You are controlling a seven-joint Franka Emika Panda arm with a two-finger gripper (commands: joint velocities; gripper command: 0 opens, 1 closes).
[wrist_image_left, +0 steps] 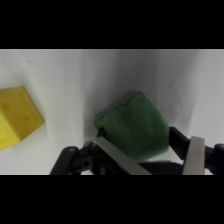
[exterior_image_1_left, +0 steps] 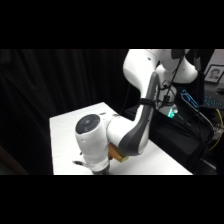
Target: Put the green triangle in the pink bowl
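In the wrist view the green triangle (wrist_image_left: 132, 125), a small bright green block, sits on the white table between my two fingers. My gripper (wrist_image_left: 145, 147) is open around it and starting to close, with one metal finger (wrist_image_left: 112, 154) at its lower left side and the other finger (wrist_image_left: 192, 152) at its right. In the side view the arm's white wrist (exterior_image_1_left: 92, 140) reaches down low over the table's front and hides both the gripper and the block. The pink bowl is out of view.
A yellow cube (wrist_image_left: 17, 117) lies on the table just left of the green block in the wrist view. A small brownish thing (exterior_image_1_left: 118, 153) shows under the arm's elbow. The white table (exterior_image_1_left: 67, 130) ends against a black curtain behind and left.
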